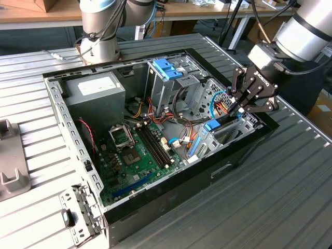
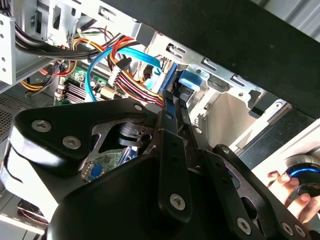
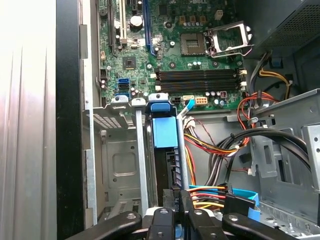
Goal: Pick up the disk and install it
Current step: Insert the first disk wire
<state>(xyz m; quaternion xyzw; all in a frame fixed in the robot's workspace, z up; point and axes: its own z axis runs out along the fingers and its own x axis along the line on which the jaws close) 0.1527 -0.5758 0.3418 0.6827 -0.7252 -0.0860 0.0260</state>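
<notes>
1. Exterior view: an open case is seen lying on its side on the slatted worktop, so that its inside faces up and can be reached from above.
2. The tool is found at the right of the frame, lowered over the case's corner bay, just inside the black side wall.
3. The disk is seen right of centre, standing on edge in that bay, its blue carrier end turned toward the motherboard. It is judged to be held edgewise because the slot between the metal rails is narrow and upright.
4. In the first wrist view the disk is shown between two grey rails, with the tool at its near end.
5. In the second wrist view the fingers are seen drawn almost together, with the disk's blue end just beyond them. The disk's edge appears to be pinched, though the contact itself is hidden.
6. Little room is left. The case wall stands close on one side, and a bundle of cables lies just beside the bay on the other.
7. More open space is offered above the case, where nothing overhangs the bay.
</notes>
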